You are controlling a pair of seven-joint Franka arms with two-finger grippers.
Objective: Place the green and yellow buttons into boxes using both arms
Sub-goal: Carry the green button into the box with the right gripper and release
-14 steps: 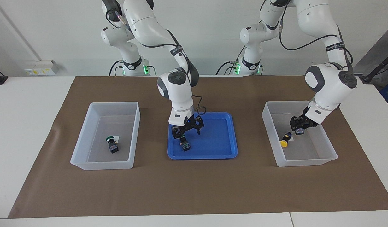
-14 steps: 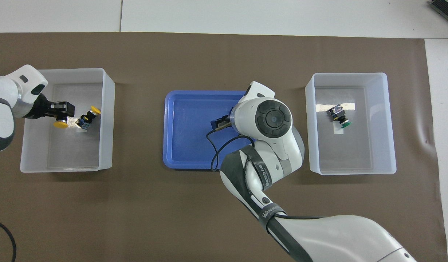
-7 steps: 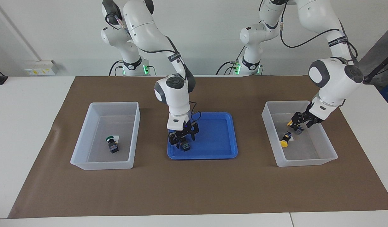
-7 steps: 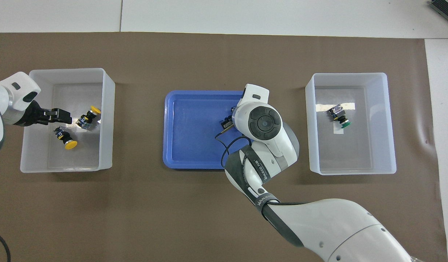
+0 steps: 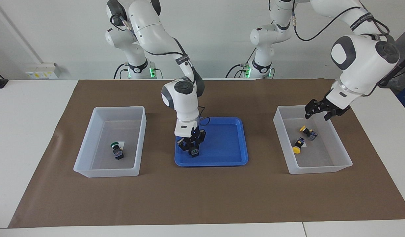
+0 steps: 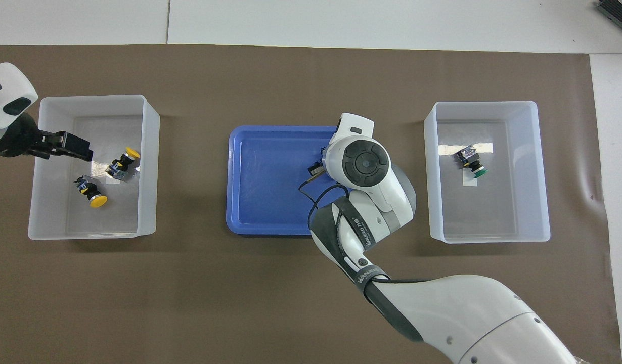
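Note:
My right gripper is down in the blue tray, its fingers closed in on a black-bodied button whose cap colour is hidden; in the overhead view the arm's wrist covers both. A green button lies in the box toward the right arm's end, also in the overhead view. My left gripper is open and empty, raised over the other box. Two yellow buttons lie in that box, also overhead.
A brown mat covers the table under both boxes and the tray. The blue tray stands between the boxes. The right arm's forearm reaches over the mat nearer to the robots than the tray.
My left gripper let go of a yellow button into the box and rose out of it, open. My right gripper came down in the tray and closed on the button.

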